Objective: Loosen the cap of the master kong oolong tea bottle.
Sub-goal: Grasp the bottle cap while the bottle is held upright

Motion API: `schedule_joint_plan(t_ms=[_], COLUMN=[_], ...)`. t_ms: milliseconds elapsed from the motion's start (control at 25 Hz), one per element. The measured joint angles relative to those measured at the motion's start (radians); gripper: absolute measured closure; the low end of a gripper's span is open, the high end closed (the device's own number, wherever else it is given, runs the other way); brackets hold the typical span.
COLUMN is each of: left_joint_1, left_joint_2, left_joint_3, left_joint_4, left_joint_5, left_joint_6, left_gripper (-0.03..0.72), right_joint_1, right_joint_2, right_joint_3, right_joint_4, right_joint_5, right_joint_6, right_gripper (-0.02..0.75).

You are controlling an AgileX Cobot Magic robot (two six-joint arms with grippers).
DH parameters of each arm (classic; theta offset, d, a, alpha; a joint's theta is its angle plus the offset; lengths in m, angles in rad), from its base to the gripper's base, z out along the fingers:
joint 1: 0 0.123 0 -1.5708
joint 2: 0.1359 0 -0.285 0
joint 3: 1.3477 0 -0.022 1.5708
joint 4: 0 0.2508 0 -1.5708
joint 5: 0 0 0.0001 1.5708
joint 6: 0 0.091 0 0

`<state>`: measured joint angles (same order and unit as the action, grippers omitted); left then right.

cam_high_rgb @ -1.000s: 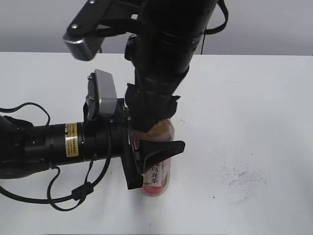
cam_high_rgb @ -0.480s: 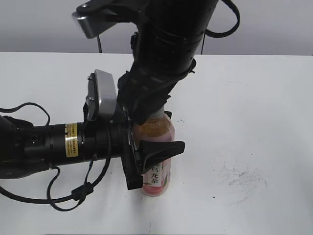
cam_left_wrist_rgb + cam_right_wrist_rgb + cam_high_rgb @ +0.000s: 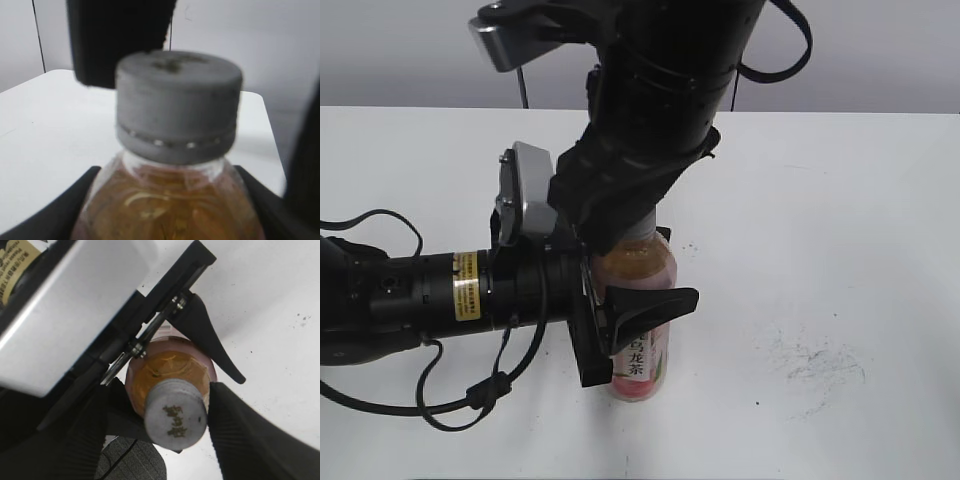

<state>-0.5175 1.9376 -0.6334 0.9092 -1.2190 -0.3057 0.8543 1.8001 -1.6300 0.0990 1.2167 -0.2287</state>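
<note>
The master kong oolong tea bottle (image 3: 642, 362) stands upright on the white table, amber tea showing above its pink label. My left gripper (image 3: 642, 312) reaches in from the left and is shut on the bottle's body; its black fingers (image 3: 75, 212) hug the shoulder (image 3: 170, 200). The grey ribbed cap (image 3: 176, 412) sits on the neck and also shows in the left wrist view (image 3: 178, 105); in the exterior view it is mostly hidden. My right gripper (image 3: 175, 427) hangs from above, open, its fingers (image 3: 247, 437) on either side of the cap without touching it.
The right arm (image 3: 660, 90) comes down from the top over the bottle. The left arm (image 3: 420, 290) lies low across the table's left, with a black cable (image 3: 470, 400) looped beside it. Dark scuff marks (image 3: 815, 362) lie on the table to the right.
My right gripper has turned about the bottle's axis, so more of the amber shoulder shows. The left gripper and bottle have not moved.
</note>
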Motion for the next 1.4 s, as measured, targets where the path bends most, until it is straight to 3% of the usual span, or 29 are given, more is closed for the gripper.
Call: schedule_joint_plan(t_ms=[480, 1400], left_joint_1=[0.0, 0.0], left_joint_2=[0.0, 0.0], left_joint_3=[0.0, 0.0], left_joint_4=[0.0, 0.0], left_joint_5=[0.0, 0.0], left_joint_6=[-0.001, -0.001], left_gripper=[0.242, 0.242], right_joint_1=[-0.016, -0.016], right_joint_2=[-0.02, -0.001], right_joint_3=[0.0, 0.018], right_joint_4=[-0.021, -0.022], right_joint_5=[0.001, 0.002], right_joint_6=[0.001, -0.026], right_gripper=[0.346, 0.353])
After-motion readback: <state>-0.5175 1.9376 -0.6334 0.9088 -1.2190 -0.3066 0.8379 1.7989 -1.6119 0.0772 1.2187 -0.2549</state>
